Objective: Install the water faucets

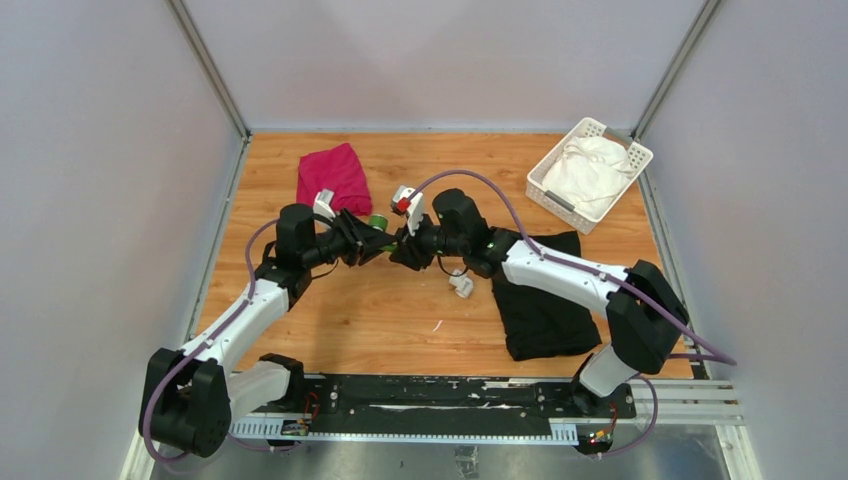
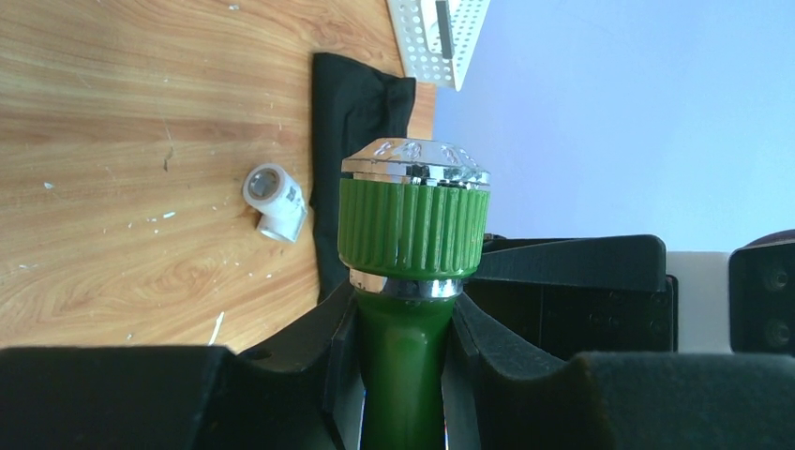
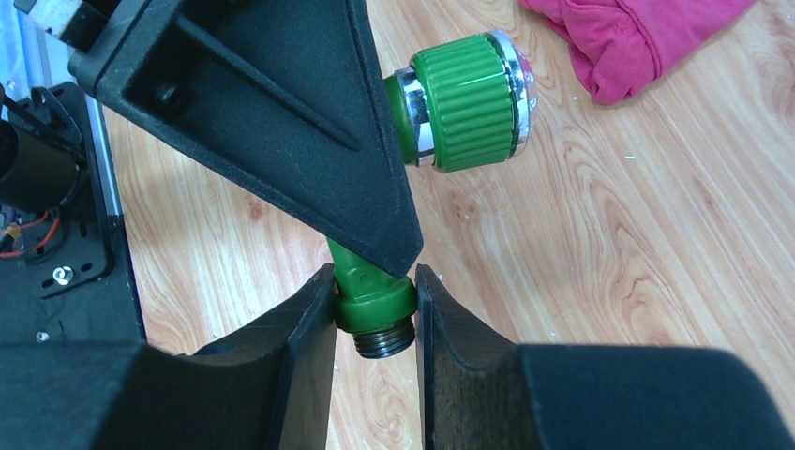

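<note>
My left gripper point(image 2: 403, 328) and right gripper point(image 3: 375, 305) both pinch the green tap point(image 2: 412, 225); the basket point(image 1: 545, 185) holds, apparently, a white cloth point(image 1: 590, 170).

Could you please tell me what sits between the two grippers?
The green tap: the left gripper clamps its body and the right gripper grips its threaded end, clearest in the right wrist view.
</note>
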Action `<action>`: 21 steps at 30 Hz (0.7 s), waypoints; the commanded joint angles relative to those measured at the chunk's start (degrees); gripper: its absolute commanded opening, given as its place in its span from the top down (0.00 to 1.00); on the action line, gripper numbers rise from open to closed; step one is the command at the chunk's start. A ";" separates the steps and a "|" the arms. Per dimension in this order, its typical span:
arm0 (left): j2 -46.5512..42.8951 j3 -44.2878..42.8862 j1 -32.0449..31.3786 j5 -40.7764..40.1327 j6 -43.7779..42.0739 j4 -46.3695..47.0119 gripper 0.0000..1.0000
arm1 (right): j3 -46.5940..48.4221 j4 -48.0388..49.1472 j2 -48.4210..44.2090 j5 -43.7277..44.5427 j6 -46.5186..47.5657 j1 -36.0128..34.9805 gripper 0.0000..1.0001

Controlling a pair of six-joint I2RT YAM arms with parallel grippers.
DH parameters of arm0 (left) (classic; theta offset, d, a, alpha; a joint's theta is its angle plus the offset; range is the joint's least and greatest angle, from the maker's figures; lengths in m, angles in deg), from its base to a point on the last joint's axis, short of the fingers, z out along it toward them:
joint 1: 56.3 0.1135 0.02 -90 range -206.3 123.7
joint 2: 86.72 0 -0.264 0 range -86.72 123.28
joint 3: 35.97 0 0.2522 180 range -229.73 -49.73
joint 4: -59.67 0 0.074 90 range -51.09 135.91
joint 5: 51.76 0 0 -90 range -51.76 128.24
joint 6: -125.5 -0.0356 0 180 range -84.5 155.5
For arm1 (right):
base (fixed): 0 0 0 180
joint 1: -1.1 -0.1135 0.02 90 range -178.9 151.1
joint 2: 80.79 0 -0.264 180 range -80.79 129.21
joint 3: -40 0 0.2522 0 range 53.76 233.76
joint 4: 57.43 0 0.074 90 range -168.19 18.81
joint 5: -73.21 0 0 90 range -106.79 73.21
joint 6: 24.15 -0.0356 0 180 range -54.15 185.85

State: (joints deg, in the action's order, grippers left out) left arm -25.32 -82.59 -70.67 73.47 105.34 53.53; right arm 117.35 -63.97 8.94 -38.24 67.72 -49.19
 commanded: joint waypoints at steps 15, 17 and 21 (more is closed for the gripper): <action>1.53 -3.18 0.75 18.11 -4.68 1.43 0.30 | -2.11 -19.85 -11.41 -4.16 19.04 3.26 1.00; 2.23 -3.99 0.75 20.36 -4.75 1.39 0.29 | -2.10 -20.43 -11.50 -4.96 21.07 3.26 1.00; 4.83 -6.00 0.52 26.44 -4.74 1.41 0.28 | -1.73 -20.44 -10.74 -8.41 23.96 3.18 1.00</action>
State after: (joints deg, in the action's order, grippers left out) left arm -22.45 -85.82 -70.26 91.65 101.69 54.38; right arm 114.97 -82.40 -1.70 -42.35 86.61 -46.28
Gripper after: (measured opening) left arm 0.719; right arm 0.348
